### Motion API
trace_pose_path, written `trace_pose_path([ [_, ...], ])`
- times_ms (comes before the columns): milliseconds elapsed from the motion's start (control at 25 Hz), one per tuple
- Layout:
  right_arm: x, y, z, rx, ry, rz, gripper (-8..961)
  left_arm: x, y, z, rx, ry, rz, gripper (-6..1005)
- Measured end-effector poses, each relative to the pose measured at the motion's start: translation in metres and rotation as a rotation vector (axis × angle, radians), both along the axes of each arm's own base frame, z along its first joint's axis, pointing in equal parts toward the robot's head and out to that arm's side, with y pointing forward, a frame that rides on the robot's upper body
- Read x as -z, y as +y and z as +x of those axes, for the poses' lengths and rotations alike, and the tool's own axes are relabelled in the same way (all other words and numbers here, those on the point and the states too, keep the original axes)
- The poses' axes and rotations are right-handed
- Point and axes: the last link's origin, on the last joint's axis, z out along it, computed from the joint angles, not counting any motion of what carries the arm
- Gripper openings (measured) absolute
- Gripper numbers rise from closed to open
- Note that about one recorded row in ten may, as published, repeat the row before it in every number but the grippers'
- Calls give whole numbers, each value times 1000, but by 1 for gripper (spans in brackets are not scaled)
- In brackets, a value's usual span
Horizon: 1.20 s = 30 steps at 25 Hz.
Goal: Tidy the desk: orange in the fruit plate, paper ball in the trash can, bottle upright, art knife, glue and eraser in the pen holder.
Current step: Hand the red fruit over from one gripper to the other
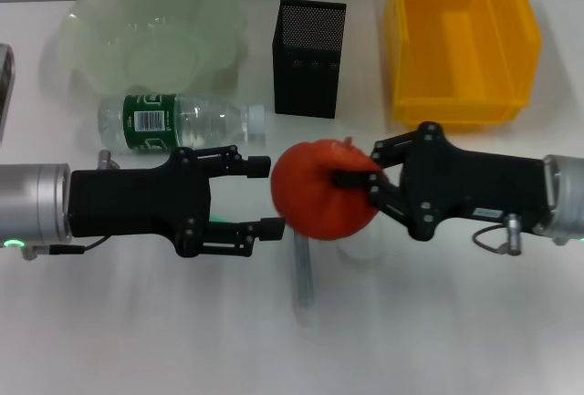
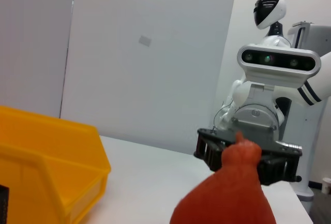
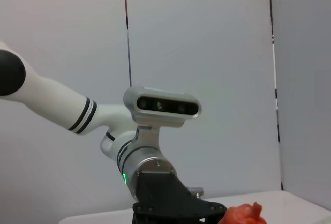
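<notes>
Holding the orange [image 1: 324, 191] at frame centre, our right gripper [image 1: 362, 179] is clamped on it while our left gripper [image 1: 265, 196], spread wide, waits alongside. If we release early in this handover, the fruit could drop and roll, missing the fruit plate [image 1: 91, 21] at upper left.

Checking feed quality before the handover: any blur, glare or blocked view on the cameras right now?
Head view: the arms hide the desk under them, and something grey below the orange looks smeared; right gripper holds it, left gripper open beside it. Left wrist view: orange fills the lower corner, out of focus. Right wrist view: mostly wall, no glare.
</notes>
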Motion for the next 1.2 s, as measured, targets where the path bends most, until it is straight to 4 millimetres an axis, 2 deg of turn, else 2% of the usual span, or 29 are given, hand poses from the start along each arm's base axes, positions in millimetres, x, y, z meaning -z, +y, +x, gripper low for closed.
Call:
trace_pose_path([
  [520,18,3,-11,-22,-24,-33,35,5,2,3,-6,5,-1,745],
  [1200,18,6,-14,-20,-25,-49,35,5,2,-2,-23,17,16,740],
])
